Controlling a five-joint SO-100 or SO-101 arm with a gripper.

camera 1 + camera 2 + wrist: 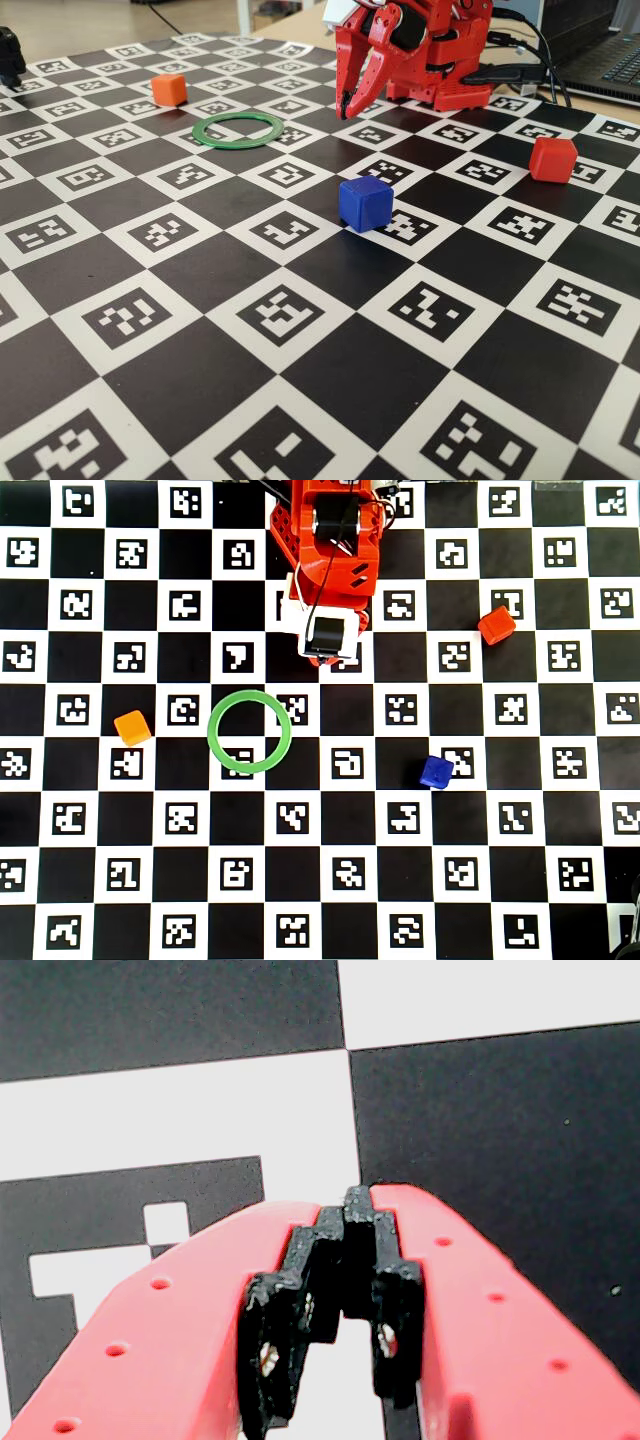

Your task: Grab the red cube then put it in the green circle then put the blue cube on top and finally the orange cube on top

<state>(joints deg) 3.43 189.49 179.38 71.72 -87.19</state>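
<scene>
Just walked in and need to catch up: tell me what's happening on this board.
Nothing is being handled yet. The red arm's hand is shut and empty, tucked near its base. The green circle is empty. In the overhead view, the orange cube sits left of it, the blue cube to its right, and the red cube farther right.

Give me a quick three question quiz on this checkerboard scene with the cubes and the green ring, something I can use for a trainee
1. True or false: the green circle has a cube inside it.
2. In the overhead view, which cube lies left of the ring: A the red cube, B the blue cube, C the orange cube?
3. Fill in: in the wrist view, the end effector is ___ and holds nothing.

Key: 1 false, the ring is empty. 2 C. 3 shut.
</scene>
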